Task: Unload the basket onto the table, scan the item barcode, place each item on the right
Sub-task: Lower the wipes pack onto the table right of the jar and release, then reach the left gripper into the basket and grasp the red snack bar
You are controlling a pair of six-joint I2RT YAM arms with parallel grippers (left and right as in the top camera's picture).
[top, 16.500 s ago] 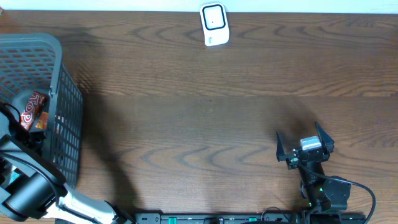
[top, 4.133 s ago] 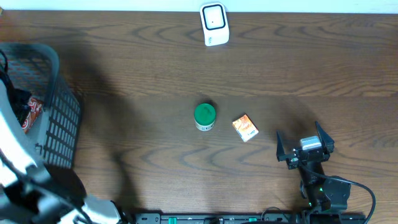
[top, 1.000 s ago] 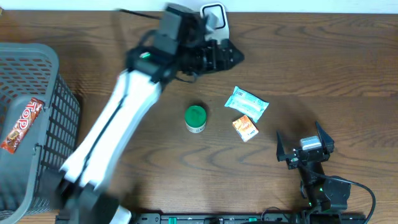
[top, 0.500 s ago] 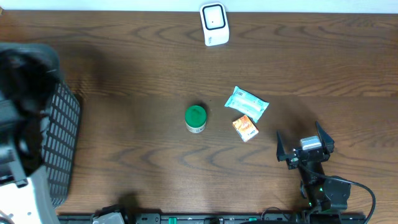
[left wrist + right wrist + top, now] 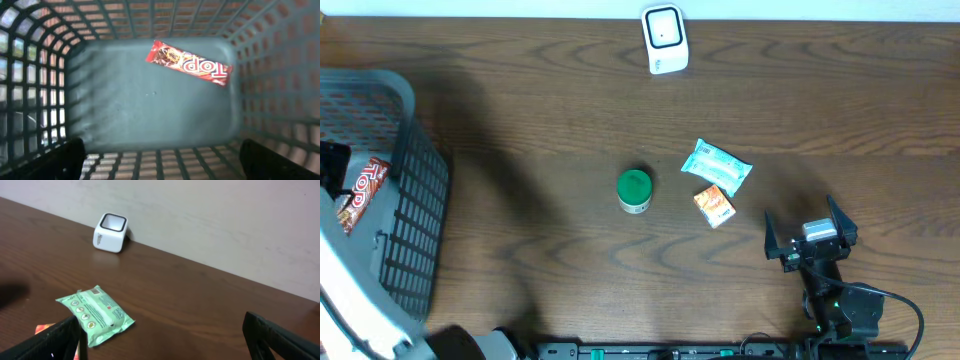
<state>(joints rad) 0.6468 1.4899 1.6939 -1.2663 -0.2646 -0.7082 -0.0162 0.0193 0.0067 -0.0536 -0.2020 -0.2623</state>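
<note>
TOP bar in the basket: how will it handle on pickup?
The TOP bar is long and flat in a glossy wrapper, so probably light and somewhat slippery. It lies flat on the basket floor, so it likely won't roll but may slide when nudged.

You are looking at a matt grey plastic basket (image 5: 150, 110) holding a glossy foil candy bar wrapper (image 5: 189, 62), a grained, lightly sheened wooden table (image 5: 570, 120), and a smooth white plastic scanner (image 5: 664, 38).

Dim, even light; blurry left-wrist view
</note>
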